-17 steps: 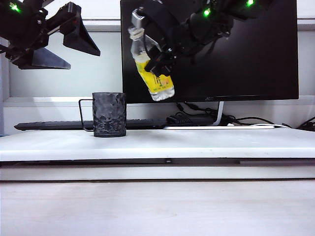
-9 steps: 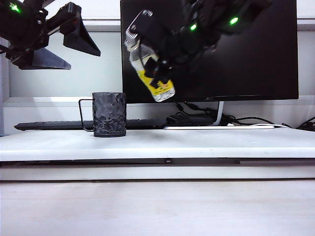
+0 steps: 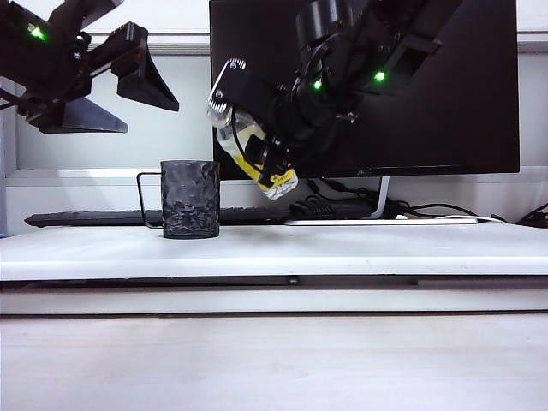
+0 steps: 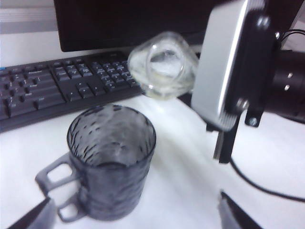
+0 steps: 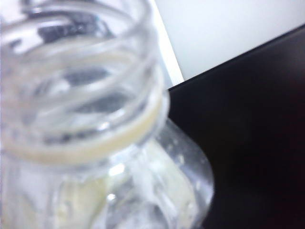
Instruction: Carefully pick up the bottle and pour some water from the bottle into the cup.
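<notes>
We cannot make out any water: the bottle (image 5: 90,124) fills the right wrist view in a close blur, cut off on three sides, and the right gripper (image 3: 261,141) hides much of its label. In the left wrist view only the left gripper's fingertips (image 4: 35,217) show

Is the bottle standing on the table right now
No, the right claw holds the bottle tilted in the air, up beside the cup.
</notes>
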You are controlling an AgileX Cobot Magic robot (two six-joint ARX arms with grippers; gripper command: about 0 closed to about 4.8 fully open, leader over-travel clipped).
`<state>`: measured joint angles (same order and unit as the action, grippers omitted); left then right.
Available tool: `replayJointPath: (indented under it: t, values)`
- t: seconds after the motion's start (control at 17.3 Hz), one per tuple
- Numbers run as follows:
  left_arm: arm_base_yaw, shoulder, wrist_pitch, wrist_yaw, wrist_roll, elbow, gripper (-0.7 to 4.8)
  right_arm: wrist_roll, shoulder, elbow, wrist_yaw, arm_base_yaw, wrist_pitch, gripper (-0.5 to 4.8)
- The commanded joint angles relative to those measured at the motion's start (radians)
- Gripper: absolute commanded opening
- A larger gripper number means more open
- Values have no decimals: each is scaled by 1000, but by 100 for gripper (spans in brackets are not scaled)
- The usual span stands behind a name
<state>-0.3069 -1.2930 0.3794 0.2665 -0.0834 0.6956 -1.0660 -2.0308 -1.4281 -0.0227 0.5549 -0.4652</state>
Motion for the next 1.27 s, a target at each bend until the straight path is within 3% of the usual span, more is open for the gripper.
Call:
replayJointPath:
  t: [0.06,0.64,0.87,1.27]
  values:
    - [0,2,27,9,-3,3,479,-43,-17,-11,-5,0,-93,197]
    - [-13,2,-13,45,-3,3,479,-222,-30,-11,5,10,-102,197]
    - [-16,2,-19,97,-7,3,479,-230,-30,-11,5,9,-178,197]
    - [-42,2,-13,93,-2,3,479,-281,-85,-63,-14,-5,-219,197]
